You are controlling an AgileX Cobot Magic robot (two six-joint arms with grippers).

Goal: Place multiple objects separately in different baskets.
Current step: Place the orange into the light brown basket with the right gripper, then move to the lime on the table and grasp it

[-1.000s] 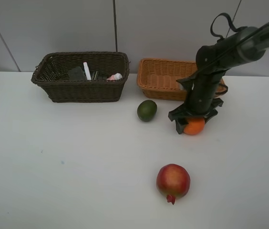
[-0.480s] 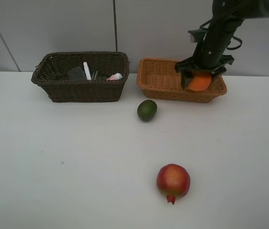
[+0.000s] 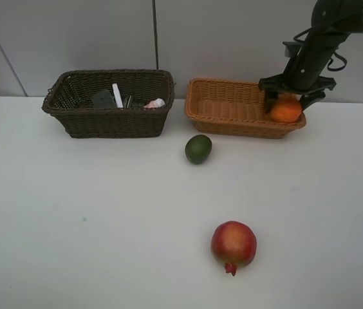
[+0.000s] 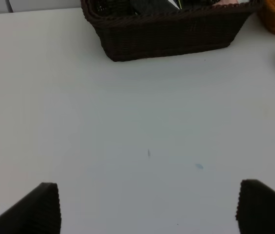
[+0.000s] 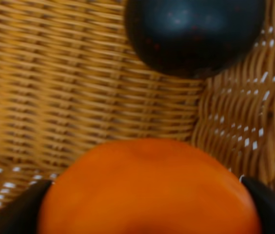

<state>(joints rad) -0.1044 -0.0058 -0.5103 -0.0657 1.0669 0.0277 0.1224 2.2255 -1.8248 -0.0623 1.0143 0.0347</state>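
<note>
Right wrist | right gripper [image 5: 142,207] astride orange [image 5: 147,178], hold uncertain | left gripper [image 4: 149,207] spread wide, empty | risk: dropped orange may strike mangosteen [image 5: 193,34], hop basket [image 5: 235,117] wall

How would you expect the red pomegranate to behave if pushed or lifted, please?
The pomegranate looks round, so a push would probably roll it, though its small crown may check that. Its smooth, shiny skin might slip in a grip.
</note>
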